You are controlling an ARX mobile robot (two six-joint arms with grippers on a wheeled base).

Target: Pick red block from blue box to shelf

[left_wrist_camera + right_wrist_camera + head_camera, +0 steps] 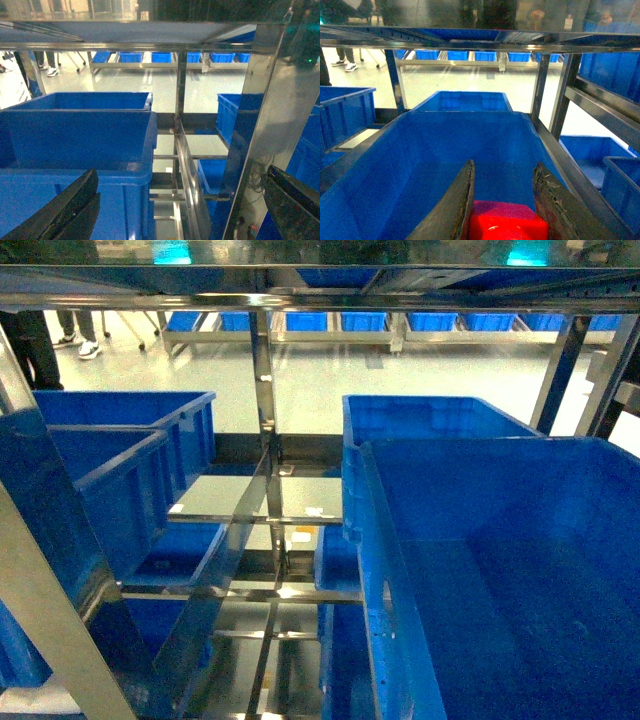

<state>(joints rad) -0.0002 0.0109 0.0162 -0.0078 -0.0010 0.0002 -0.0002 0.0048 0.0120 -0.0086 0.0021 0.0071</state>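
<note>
1. Right claw (502, 200) fills my right wrist view, its two dark fingers (455, 205) clamped on the small glossy red plastic block (506, 225).
2. I see the block held above the floor of a dark blue plastic crate (420, 165).
3. Left claw (175, 210) hangs spread wide with nothing between its black fingers (65, 210).
4. I see it just beside a mirror-bright post of the tall stainless-steel shelf (265, 125), blue crates sitting on its decks.
</note>
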